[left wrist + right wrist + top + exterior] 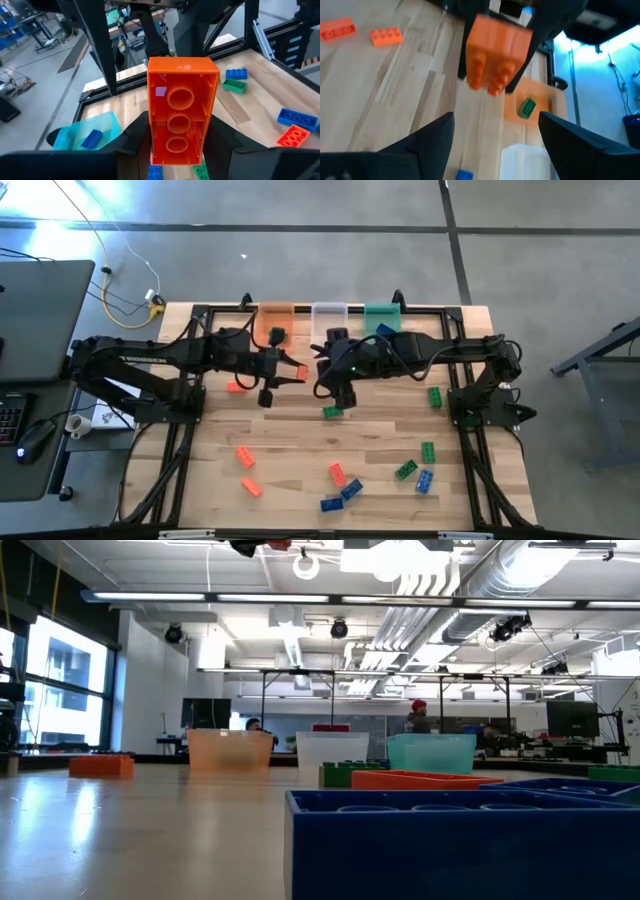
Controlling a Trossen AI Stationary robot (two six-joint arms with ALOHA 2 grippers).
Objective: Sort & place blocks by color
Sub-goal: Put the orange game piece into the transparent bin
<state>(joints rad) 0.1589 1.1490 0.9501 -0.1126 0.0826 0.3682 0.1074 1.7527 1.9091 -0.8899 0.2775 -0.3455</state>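
— Holding what, on the left?

— My left gripper (175, 150) is clenched on a red-orange block (181, 107), raised above the table's middle (290, 430), just near of the bins. Right gripper (495, 130) faces it, fingers spread wide, released, nothing between them.

— And the bins?

— Far edge: orange bin (275, 315) left with a green block (527, 107) inside, clear bin (329, 313) middle, green bin (381, 314) right with a blue block (91, 139).

— Loose blocks?

— One green block (332, 412) under the right gripper; red-orange, blue and green ones scattered along the near side.
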